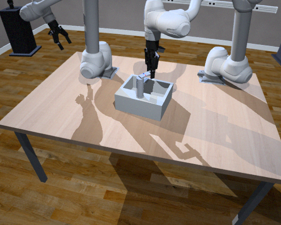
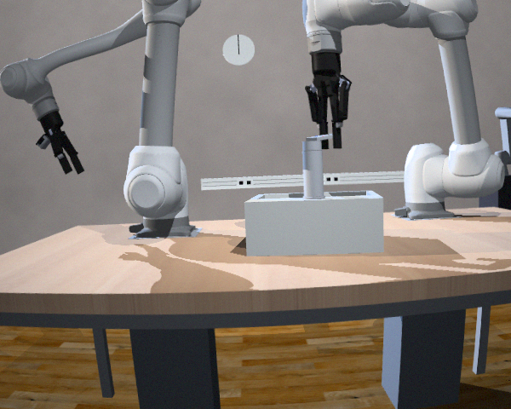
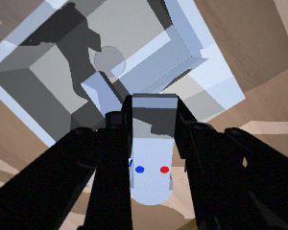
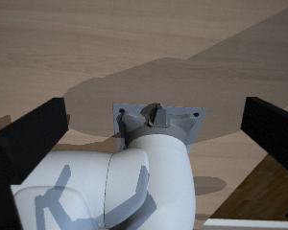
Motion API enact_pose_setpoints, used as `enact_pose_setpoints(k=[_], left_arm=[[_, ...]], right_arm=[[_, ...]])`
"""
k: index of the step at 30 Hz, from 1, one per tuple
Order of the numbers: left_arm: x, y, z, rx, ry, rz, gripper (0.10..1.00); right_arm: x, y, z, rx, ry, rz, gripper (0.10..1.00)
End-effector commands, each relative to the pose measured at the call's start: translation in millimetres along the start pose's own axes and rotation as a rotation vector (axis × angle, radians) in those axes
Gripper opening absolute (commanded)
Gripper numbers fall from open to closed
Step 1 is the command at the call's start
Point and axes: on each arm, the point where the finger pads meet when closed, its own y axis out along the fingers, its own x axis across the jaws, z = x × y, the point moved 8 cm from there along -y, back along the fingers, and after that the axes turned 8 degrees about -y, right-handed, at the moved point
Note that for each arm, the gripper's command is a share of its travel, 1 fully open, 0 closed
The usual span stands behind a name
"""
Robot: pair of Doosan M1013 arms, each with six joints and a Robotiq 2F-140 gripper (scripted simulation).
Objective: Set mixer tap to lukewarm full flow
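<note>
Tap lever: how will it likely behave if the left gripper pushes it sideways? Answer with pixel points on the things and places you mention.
The flat pale lever (image 1: 144, 75) (image 2: 324, 137) (image 3: 152, 179) looks rigid, so probably won't flex. Mounted atop the grey cylindrical tap post (image 1: 139, 88) (image 2: 312, 171), it will likely swivel rather than slide.
</note>
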Motion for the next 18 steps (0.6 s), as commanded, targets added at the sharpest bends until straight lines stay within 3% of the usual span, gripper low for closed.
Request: enact_pose_setpoints(k=[1,18], left_arm=[[0.1,-1.3,-0.3,-0.002,0.000,0.000,0.099],[-2.2,-1.3,0.0,-0.002,-0.029,0.000,0.099]], right_arm=[[-0.1,-0.7,0.1,0.001,0.000,0.001,1.000],[-0.1,-0.7,0.1,0.001,0.000,0.001,1.000]])
